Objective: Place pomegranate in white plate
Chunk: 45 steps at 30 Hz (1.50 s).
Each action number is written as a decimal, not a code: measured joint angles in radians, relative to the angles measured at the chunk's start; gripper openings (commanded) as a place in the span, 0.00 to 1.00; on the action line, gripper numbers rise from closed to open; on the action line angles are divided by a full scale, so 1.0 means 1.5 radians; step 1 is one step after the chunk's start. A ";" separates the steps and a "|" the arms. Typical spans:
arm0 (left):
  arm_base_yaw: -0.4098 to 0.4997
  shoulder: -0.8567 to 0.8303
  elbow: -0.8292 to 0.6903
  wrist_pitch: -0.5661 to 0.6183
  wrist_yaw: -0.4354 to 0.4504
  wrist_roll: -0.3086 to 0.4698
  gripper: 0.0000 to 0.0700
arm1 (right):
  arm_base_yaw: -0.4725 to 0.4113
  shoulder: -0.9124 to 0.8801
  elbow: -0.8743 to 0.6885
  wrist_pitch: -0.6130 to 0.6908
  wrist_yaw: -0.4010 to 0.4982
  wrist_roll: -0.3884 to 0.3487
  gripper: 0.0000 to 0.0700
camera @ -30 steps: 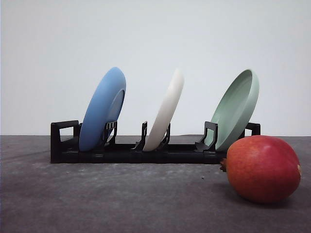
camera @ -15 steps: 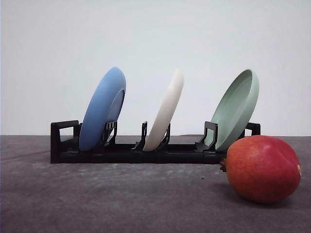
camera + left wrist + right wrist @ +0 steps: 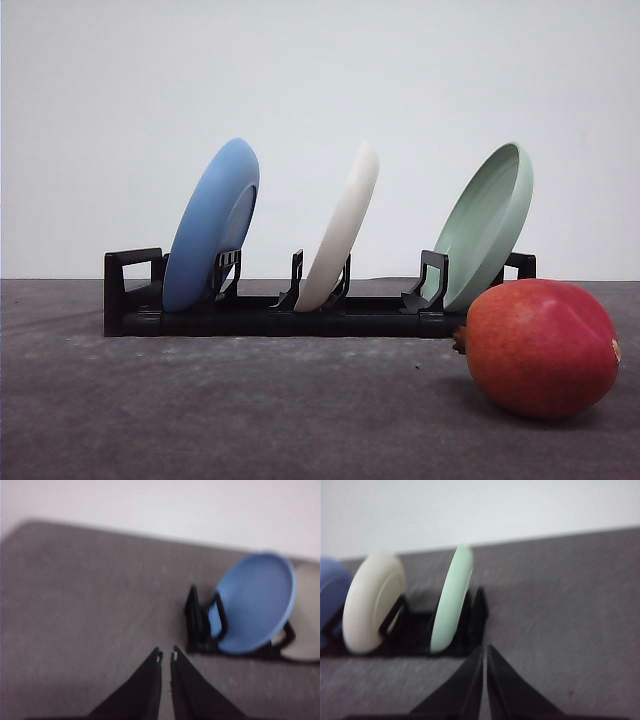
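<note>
Pomegranate [image 3: 541, 347] lies on the dark counter [image 3: 250, 410] at the near right, its small crown nub pointing left, just in front of the right end of the black rack [image 3: 300, 312] and not touching it. Three plates stand on edge in the rack, tilted to the right: the blue plate [image 3: 211, 225] at the left, the white plate [image 3: 340, 230] in the middle, the pale green plate [image 3: 487, 226] at the right, with clear gaps between them. Bare counter stretches across the near left and centre. The left claw [image 3: 166, 656] hangs clenched over bare counter near the rack's blue-plate end; the right claw [image 3: 484, 649] is likewise pinched together, holding nothing, high above the counter.
</note>
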<state>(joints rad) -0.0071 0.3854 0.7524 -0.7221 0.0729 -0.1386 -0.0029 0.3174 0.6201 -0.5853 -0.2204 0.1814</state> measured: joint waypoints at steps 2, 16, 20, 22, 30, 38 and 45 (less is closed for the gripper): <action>0.000 0.034 0.007 -0.006 0.019 0.002 0.02 | 0.000 0.026 0.000 -0.004 -0.021 -0.009 0.01; -0.140 0.234 0.016 0.113 0.042 0.046 0.02 | 0.146 0.129 0.000 0.017 0.006 -0.102 0.01; -0.192 0.270 0.016 0.150 0.042 0.069 0.02 | 0.180 0.141 0.000 0.030 0.007 -0.123 0.01; -0.213 0.283 0.016 0.158 0.042 0.085 0.02 | 0.190 0.143 0.000 0.033 0.007 -0.130 0.01; -0.263 0.294 0.016 0.160 0.043 0.148 0.34 | 0.198 0.143 0.000 0.034 0.007 -0.138 0.25; -0.298 0.293 0.016 0.164 0.089 0.165 0.51 | 0.198 0.143 0.000 0.035 0.007 -0.139 0.42; -0.370 0.325 0.016 0.270 0.091 0.172 0.51 | 0.198 0.143 0.000 0.044 0.007 -0.139 0.42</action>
<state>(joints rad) -0.5625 0.8723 0.7769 -0.3163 0.2101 0.1196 0.2943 0.5315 0.6205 -0.5186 -0.2092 -0.0269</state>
